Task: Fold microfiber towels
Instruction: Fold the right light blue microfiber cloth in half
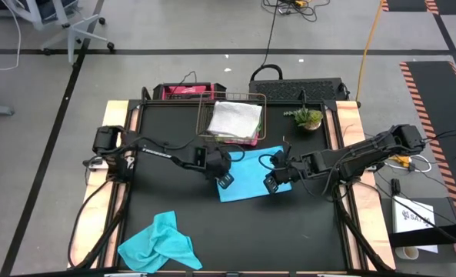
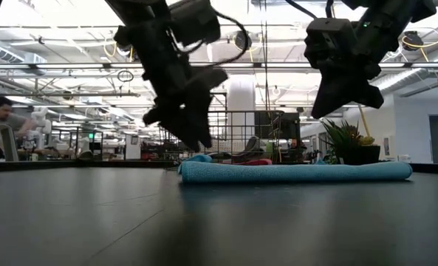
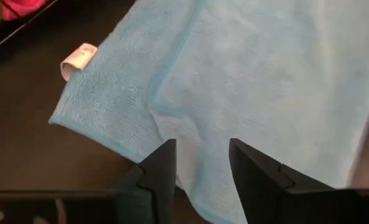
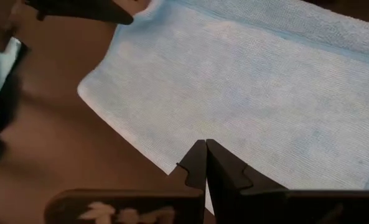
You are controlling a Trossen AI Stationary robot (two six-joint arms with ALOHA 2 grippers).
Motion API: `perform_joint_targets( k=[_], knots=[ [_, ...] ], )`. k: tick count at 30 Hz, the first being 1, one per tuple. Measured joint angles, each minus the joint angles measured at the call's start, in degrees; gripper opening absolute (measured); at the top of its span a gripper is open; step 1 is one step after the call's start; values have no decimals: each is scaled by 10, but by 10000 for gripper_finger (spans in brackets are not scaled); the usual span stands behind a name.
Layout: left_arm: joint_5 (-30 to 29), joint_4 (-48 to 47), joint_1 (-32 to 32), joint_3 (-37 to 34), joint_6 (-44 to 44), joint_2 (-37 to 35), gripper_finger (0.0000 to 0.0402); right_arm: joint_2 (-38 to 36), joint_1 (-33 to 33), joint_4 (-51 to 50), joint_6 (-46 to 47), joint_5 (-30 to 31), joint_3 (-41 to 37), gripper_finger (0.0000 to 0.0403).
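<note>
A turquoise microfiber towel (image 1: 251,173) lies folded flat at the table's middle, with a white label (image 3: 78,59) at one corner. My left gripper (image 3: 200,168) hangs open just above the towel's left end (image 2: 193,140), fingers slanting down and clear of the cloth. My right gripper (image 4: 206,155) is shut and holds nothing. It hovers higher over the towel's right part (image 2: 337,103). A second turquoise towel (image 1: 160,242) lies crumpled at the near left. A light grey towel (image 1: 234,117) tops pink and green ones in the wire basket (image 1: 212,104).
The wire basket stands at the far middle of the table, with a small potted plant (image 1: 306,117) to its right. A dark case (image 1: 297,88) lies behind the table's far edge. Bare black tabletop (image 1: 289,231) stretches along the near right.
</note>
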Motion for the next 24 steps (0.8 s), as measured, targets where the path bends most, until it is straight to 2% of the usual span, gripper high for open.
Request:
perform_joint_targets(
  k=[3,16,19,22,24],
  knots=[
    [2,-22,6,-3,1,3,150,0,0,1,0,0,0,0],
    [5,5,7,-1,-2,28,150,0,0,0,0,0,0,0],
    [-10,7,7,-1,1,28,149,0,0,0,0,0,0,0],
    [-20,11,7,-1,12,27,130,0,0,0,-1,0,0,0],
    [-20,11,7,-1,21,27,101,0,0,0,0,0,0,0]
  ],
)
